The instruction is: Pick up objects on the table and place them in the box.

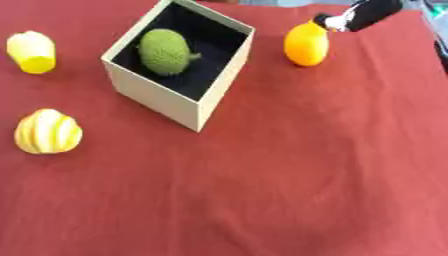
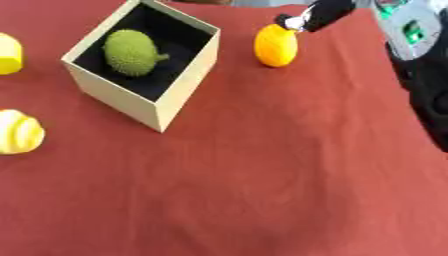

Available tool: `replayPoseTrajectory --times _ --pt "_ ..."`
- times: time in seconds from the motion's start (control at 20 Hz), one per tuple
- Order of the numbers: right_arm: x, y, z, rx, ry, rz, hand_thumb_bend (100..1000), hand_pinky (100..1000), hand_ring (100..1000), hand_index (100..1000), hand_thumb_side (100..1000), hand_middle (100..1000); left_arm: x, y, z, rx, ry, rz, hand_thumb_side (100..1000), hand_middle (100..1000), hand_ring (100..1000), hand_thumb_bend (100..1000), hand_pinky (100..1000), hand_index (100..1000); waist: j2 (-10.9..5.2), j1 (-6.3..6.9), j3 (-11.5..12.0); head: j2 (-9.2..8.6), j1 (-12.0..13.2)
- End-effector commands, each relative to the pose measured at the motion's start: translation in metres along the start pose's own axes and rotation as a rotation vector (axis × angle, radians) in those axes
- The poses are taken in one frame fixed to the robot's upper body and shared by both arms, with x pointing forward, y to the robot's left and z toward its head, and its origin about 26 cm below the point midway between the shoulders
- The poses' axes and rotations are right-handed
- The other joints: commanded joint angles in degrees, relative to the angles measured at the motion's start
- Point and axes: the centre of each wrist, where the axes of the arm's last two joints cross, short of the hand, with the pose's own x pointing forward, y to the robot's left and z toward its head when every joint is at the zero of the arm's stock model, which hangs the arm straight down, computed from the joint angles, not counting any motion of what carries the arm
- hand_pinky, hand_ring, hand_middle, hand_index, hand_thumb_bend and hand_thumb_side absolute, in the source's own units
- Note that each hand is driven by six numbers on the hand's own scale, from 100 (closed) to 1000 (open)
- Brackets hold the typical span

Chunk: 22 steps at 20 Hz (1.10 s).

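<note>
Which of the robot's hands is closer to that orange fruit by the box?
The right hand. It comes in from the upper right corner, its tip right at the top of the orange fruit; whether it touches is unclear. The left hand shows in neither view.

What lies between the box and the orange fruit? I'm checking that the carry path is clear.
Only bare red cloth separates the box from the orange fruit; the left eye view shows this best.
</note>
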Motion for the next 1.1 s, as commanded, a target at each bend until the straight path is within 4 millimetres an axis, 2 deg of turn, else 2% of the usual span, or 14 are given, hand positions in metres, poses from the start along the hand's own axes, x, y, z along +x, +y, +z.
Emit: replayPoseTrajectory --times 0.05,0.7,0.9,1.1 --pt "-0.009 -0.002 0.000 0.011 0.051 0.021 354 889 962 913 385 870 0.006 0.005 -0.007 -0.003 -0.035 -0.015 771 728 748 283 757 873 -1.17 0.29 0.1 -0.66 0.0" --pt "-0.026 0.034 -0.013 0.064 0.149 -0.014 357 887 958 910 412 863 0.007 0.004 -0.008 -0.002 -0.038 -0.006 774 728 748 281 757 873 -0.43 0.30 0.9 -1.14 -0.3" --pt "-0.028 0.041 -0.015 0.070 0.175 -0.014 378 883 954 910 394 863 0.007 0.004 -0.009 0.000 -0.040 -0.004 774 729 748 280 758 873 -0.21 0.25 1.3 -1.45 -0.3" --pt "-0.031 0.049 -0.017 0.073 0.219 0.001 394 877 944 908 338 857 0.007 0.003 -0.009 0.000 -0.041 -0.002 775 729 748 279 758 873 -0.07 0.13 1.7 -1.47 -0.5"
